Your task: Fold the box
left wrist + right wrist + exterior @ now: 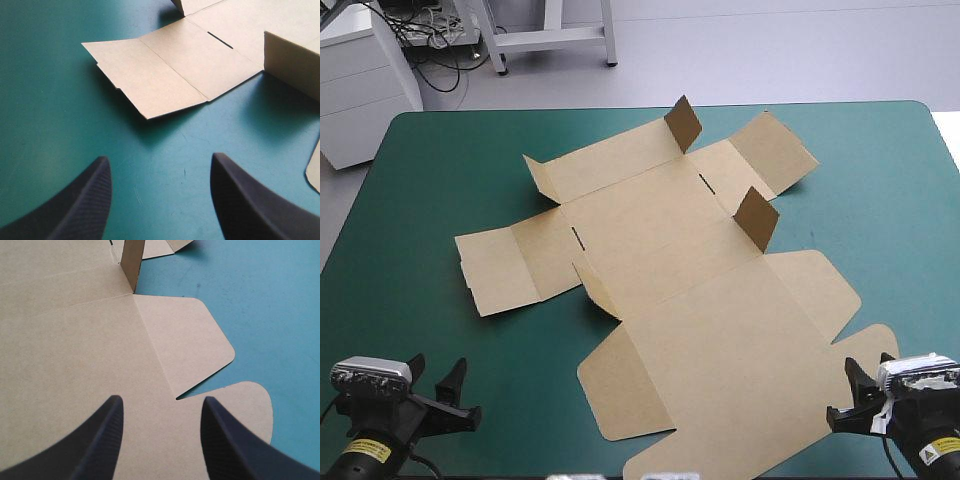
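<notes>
The brown box [670, 270] lies spread almost flat mid-table on the teal-green cover [410, 200], with just a few small tabs [756, 218] standing. The left gripper [160, 158] hovers partly open over bare cover short of the side flap [150, 75], and the right gripper [162, 399] hangs partly open above the near panel beside the rounded flap [190, 340]. Best bet, I'd say: get a finger under each flap edge and lift along the crease together (yank one side and the sheet likely skids).
</notes>
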Tool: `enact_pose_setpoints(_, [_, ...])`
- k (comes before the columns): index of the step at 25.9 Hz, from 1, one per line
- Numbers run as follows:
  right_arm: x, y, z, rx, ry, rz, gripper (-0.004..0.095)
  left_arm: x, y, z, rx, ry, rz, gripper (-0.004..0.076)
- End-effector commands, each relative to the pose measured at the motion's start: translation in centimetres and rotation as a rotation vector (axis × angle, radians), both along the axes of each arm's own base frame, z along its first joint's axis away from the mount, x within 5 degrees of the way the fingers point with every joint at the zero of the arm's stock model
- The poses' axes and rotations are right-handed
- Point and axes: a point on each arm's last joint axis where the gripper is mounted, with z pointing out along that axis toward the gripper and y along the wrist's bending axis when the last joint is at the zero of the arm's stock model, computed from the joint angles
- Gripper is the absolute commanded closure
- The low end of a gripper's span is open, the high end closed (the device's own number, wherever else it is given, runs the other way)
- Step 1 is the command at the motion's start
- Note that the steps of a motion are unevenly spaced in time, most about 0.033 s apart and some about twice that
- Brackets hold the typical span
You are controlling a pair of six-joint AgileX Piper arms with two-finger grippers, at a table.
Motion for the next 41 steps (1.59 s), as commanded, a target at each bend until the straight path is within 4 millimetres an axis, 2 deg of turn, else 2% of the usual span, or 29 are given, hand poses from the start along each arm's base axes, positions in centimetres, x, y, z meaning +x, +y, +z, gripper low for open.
enact_pose_setpoints(1, [0.4, -0.1, 1.3, -0.003, -0.080, -0.004, 0.0471, 0.4, 0.0, 1.3, -0.021, -0.078, 0.009, 0.0309])
enact_pose_setpoints(10, [0.4, -0.1, 1.3, -0.003, -0.082, -0.004, 0.0470, 0.4, 0.0, 1.3, -0.021, -0.078, 0.009, 0.0309])
enact_pose_setpoints(15, [0.6, -0.1, 1.3, -0.003, -0.068, -0.004, 0.0419, 0.3, 0.0, 1.6, -0.033, -0.088, 0.013, 0.0309])
enact_pose_setpoints(21, [2.1, 0.0, 1.5, -0.002, 0.007, -0.004, 0.0325, 0.6, 0.0, 3.7, -0.062, -0.105, 0.025, 0.0309])
enact_pose_setpoints(26, [4.1, 0.0, 3.5, -0.034, 0.019, 0.008, 0.0320, 2.6, -0.1, 4.9, -0.105, -0.023, 0.047, 0.0309])
enact_pose_setpoints(28, [5.1, -0.1, 4.8, -0.043, 0.006, 0.009, 0.0321, 3.8, -0.2, 5.6, -0.116, 0.025, 0.045, 0.0309])
enact_pose_setpoints(29, [6.3, 0.0, 5.8, -0.051, 0.019, 0.014, 0.0321, 4.9, -0.2, 6.3, -0.122, 0.069, 0.042, 0.0309])
enact_pose_setpoints(33, [9.2, 0.0, 8.2, -0.066, 0.051, 0.026, 0.0321, 6.9, -0.4, 7.9, -0.136, 0.123, 0.033, 0.0309])
enact_pose_setpoints(37, [13.6, 0.2, 10.7, -0.082, 0.151, 0.053, 0.0322, 8.9, -0.5, 10.2, -0.129, 0.144, 0.024, 0.0309])
enact_pose_setpoints(41, [17.6, 0.4, 12.4, -0.077, 0.229, 0.073, 0.0322, 10.1, -0.6, 10.1, -0.113, 0.225, 0.015, 0.0309])
